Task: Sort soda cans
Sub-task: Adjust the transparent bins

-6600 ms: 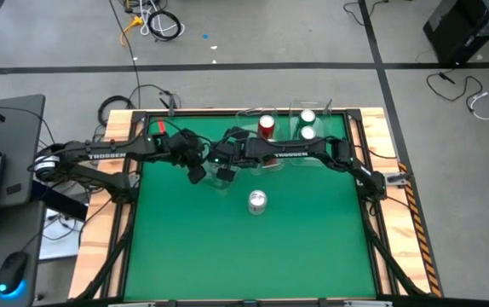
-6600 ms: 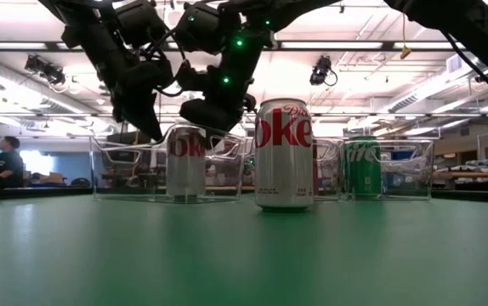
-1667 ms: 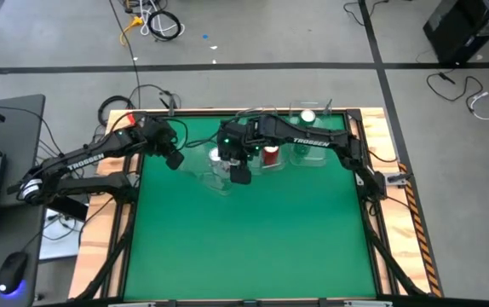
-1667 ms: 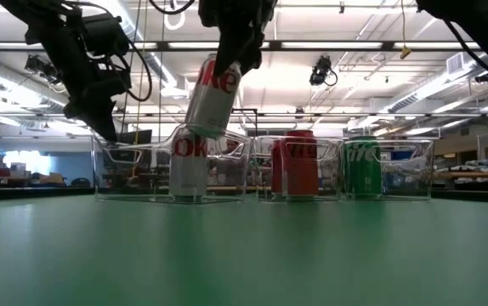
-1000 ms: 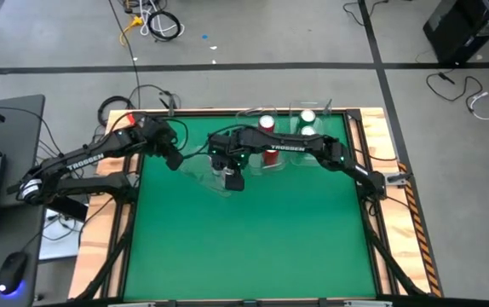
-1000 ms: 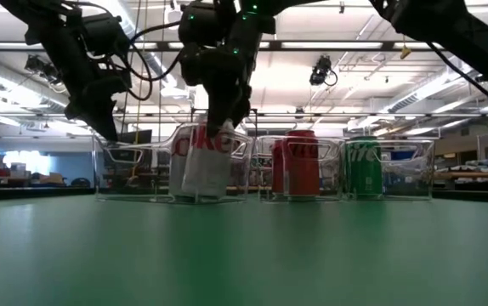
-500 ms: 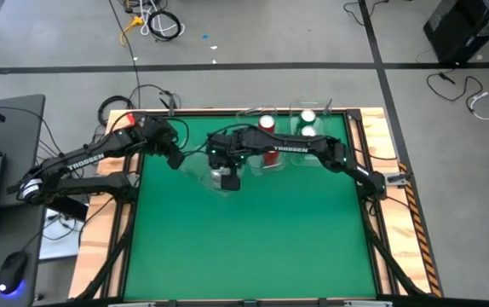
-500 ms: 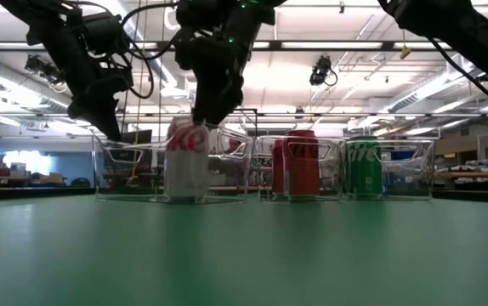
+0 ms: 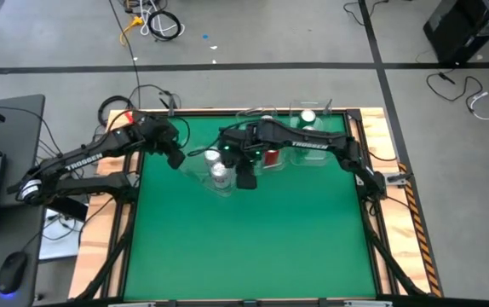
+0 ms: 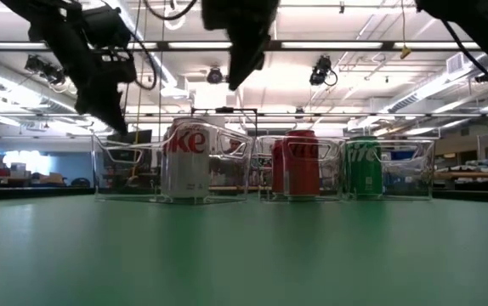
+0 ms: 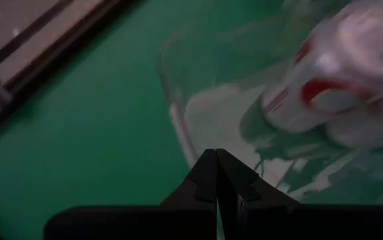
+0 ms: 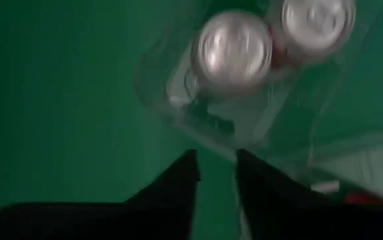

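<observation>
Right hand [image 12: 215, 175] over probably silver cans [image 12: 233, 50]

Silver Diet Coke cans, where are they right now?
In the high view both silver cans stand in the leftmost clear bin, left of the red cans' bin; the right gripper hangs beside them.

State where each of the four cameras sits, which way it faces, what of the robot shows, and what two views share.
High: overhead, straight down; both arms, green table.
Low: table height, level; arms overhead, silver cans.
Left wrist: past the shut left gripper to the clear bin.
Right wrist: down past the right gripper.
Shared: those cans.
</observation>
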You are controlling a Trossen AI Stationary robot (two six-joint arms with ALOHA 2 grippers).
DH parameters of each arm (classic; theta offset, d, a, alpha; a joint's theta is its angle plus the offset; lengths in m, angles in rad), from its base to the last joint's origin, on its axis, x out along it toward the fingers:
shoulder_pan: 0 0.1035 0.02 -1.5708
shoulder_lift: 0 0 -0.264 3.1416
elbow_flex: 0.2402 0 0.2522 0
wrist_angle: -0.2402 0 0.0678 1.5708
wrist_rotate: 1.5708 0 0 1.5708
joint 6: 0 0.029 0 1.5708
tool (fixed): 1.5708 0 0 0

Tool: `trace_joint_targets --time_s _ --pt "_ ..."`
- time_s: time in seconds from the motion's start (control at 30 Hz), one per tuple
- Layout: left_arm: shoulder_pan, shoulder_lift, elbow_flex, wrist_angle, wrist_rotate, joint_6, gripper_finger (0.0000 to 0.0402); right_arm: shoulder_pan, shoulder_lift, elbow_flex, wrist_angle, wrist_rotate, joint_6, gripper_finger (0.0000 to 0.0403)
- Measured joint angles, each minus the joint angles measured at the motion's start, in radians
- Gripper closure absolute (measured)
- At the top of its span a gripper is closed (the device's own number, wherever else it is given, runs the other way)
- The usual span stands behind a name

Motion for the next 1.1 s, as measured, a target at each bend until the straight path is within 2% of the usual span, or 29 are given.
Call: trace_joint_targets --time_s 0.17,0.37,0.47,0.57,0.73,0.8,0.93,1.1 --pt "0.0 -0.073 0.055 0.009 0.071 0.008 0.0401 0.006 -0.021 -0.028 -0.1 0.0 -0.006 0.0385" --pt "-0.06 -0.177 0.056 -0.001 0.327 0.056 0.0401 0.027 -0.04 -0.105 -0.099 -0.003 -0.016 0.0394" --pt "-0.134 -0.209 0.055 -0.007 0.377 0.058 0.0401 0.033 -0.049 -0.153 -0.06 -0.002 -0.018 0.0397" --pt "-0.21 -0.224 0.055 -0.038 0.333 0.028 0.0401 0.039 -0.072 -0.213 -0.01 -0.002 -0.018 0.0399" --pt "-0.308 -0.198 0.053 -0.171 0.127 -0.077 0.0401 0.049 -0.146 -0.354 0.096 -0.002 -0.011 0.04" --pt "-0.334 -0.179 0.032 -0.199 0.083 -0.107 0.0401 0.05 -0.191 -0.418 0.152 -0.001 0.002 0.04" --pt "-0.363 -0.12 -0.039 -0.188 0.061 -0.201 0.0401 0.05 -0.277 -0.547 0.264 -0.001 0.046 0.0401" --pt "-0.366 -0.058 -0.131 -0.069 -0.093 -0.368 0.0401 0.054 -0.357 -0.703 0.396 0.001 0.096 0.0401"
